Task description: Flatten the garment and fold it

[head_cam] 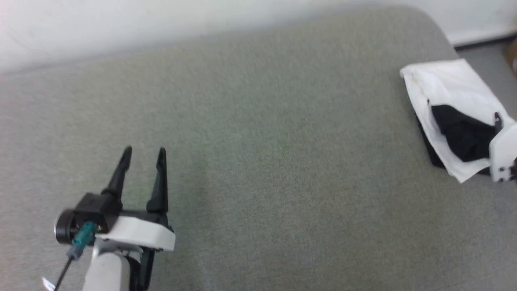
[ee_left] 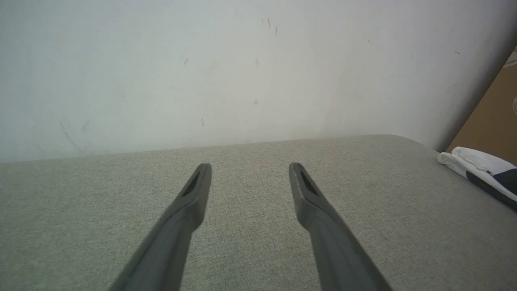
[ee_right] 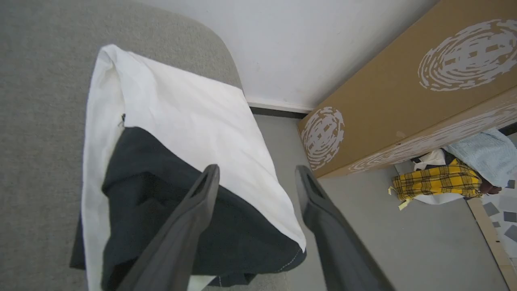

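Left gripper (head_cam: 144, 150), at the lower left of the head view, is over bare grey upholstery (head_cam: 282, 141), fingers spread with nothing between them. Garment (head_cam: 448, 89) lies folded into a compact oblong at the far right corner of the upholstery, black sleeve (head_cam: 460, 129) uppermost. Its long axis runs diagonally, far-left to near-right. Right gripper (ee_right: 256, 169) stands over its near end, fingers apart, gripping nothing.

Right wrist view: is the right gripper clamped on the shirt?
No, the right gripper has its jaws wide apart by the folded shirt, with no cloth pinched between them.
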Available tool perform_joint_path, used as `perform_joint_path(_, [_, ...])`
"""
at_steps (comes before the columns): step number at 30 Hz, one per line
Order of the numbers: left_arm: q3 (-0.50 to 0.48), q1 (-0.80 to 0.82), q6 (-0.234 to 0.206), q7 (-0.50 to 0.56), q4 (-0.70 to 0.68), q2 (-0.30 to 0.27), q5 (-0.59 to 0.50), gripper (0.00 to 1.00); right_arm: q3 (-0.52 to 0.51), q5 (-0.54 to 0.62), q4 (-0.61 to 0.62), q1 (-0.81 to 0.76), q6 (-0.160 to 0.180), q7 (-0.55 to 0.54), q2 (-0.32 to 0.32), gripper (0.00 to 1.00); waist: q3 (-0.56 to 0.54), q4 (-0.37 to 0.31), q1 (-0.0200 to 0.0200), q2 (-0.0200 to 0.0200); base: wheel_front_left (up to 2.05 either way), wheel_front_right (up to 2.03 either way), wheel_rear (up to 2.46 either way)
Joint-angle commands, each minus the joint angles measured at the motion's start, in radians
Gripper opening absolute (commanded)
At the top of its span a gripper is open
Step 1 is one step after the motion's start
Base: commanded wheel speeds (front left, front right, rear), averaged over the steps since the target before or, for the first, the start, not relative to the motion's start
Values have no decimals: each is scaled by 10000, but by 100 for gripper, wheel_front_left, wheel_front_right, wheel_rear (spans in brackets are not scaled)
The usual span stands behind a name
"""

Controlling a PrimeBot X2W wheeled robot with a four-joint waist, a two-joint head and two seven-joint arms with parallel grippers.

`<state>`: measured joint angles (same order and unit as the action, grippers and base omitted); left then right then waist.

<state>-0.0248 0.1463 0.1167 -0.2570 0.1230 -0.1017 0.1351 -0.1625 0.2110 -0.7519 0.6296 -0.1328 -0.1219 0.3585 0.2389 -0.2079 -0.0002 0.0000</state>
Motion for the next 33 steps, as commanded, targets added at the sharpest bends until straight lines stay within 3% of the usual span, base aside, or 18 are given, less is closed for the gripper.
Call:
perform_joint_path(1, [34, -198, -73, -42, 88, 47, 112, 100, -137, -316, 283, -361, 21, 312, -245, 100, -1116, 420, 2, 0, 0, 0, 0])
perform_joint_path(11, [191, -871, -224, -46, 369, 313, 425, 100, -289, -2423, 3439, -2862, 21, 2091, -1486, 100, -2111, 1222, 2, 0, 0, 0, 0])
perform_joint_path(20, [317, -839, -374, -46, 629, 390, 497, 100, 117, -2653, 5980, -4700, 21, 2632, -2554, 100, -2304, 1804, 2, 0, 0, 0, 0])
perform_joint_path(26, [455, -752, -435, -47, 808, 434, 529, 100, 575, -2545, 6983, -5716, 21, 2642, -2958, 100, -2397, 2185, 2, 0, 0, 0, 0])
perform_joint_path(33, [503, -805, -469, -47, 827, 465, 557, 100, 958, -2630, 7250, -6436, 21, 2614, -3074, 100, -2415, 2379, 2, 0, 0, 0, 0])
